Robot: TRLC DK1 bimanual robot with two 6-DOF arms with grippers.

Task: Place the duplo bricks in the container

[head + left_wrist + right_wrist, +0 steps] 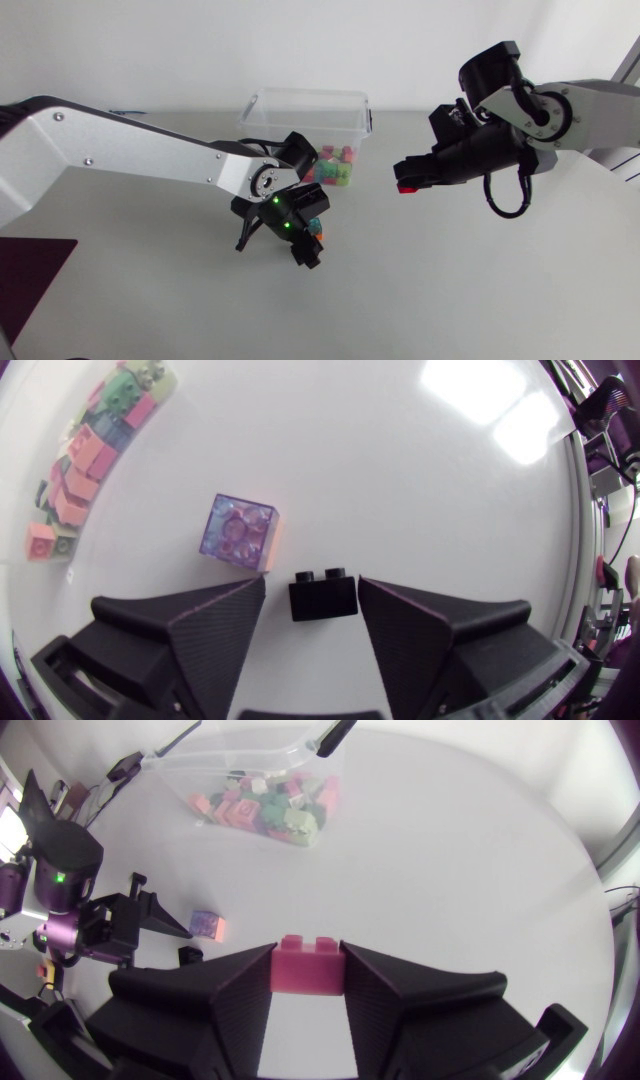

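Note:
A small black duplo brick (323,596) lies on the table between the fingers of my left gripper (312,588), which is open; one finger is right beside the brick and a narrow gap remains at the other. Just ahead of it lies a purple brick with an orange side (240,532). In the head view my left gripper (303,245) points down at the table in front of the clear container (300,105). My right gripper (408,186) hovers to the right of the container, shut on a red brick (310,966).
The clear container (235,765) holds several coloured bricks (265,810) and stands at the back of the white table (450,300). My left arm (130,155) stretches in from the left side. The purple brick (207,923) lies beside my left gripper.

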